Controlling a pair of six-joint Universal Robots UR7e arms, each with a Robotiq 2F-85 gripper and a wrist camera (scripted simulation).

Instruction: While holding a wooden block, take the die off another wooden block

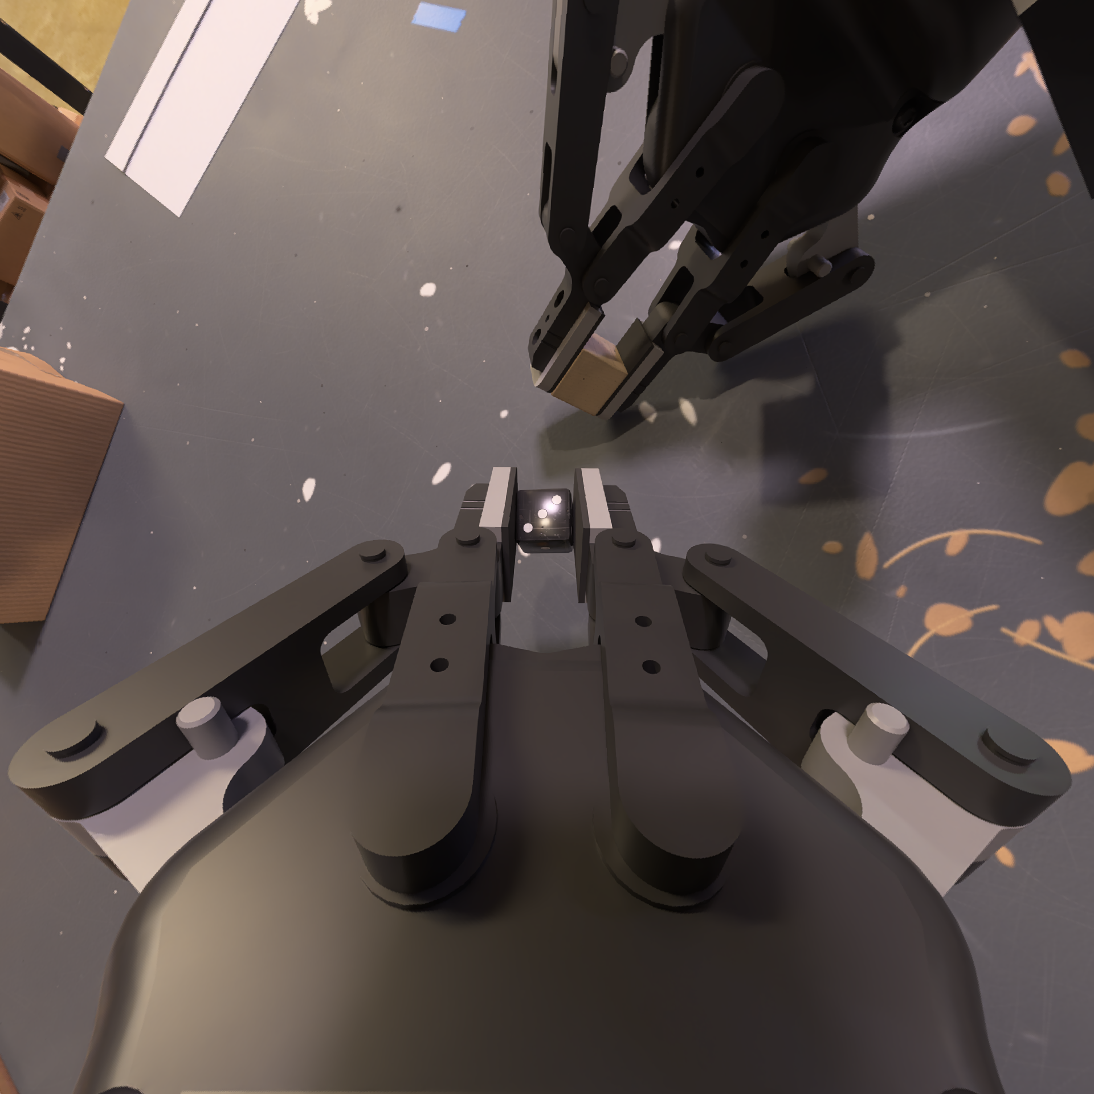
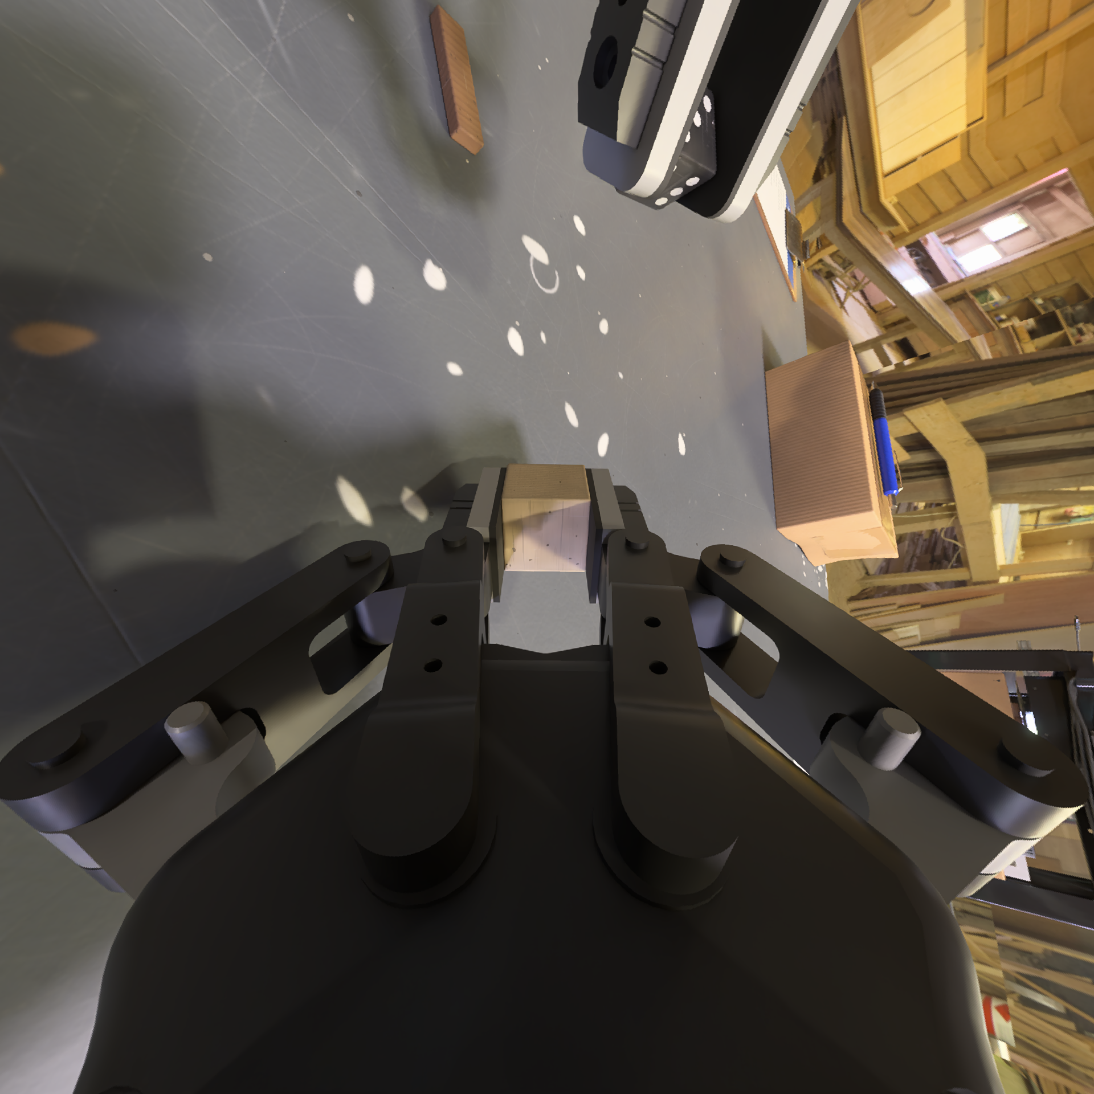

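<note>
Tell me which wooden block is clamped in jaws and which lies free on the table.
The pale cube-shaped wooden block is clamped in the right gripper. The reddish-brown flat block lies free on the grey table, touched by neither gripper.

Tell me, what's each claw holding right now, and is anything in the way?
Left gripper shut on small black die with white pips. Right gripper shut on pale wooden cube block. Nothing blocking either.
</note>
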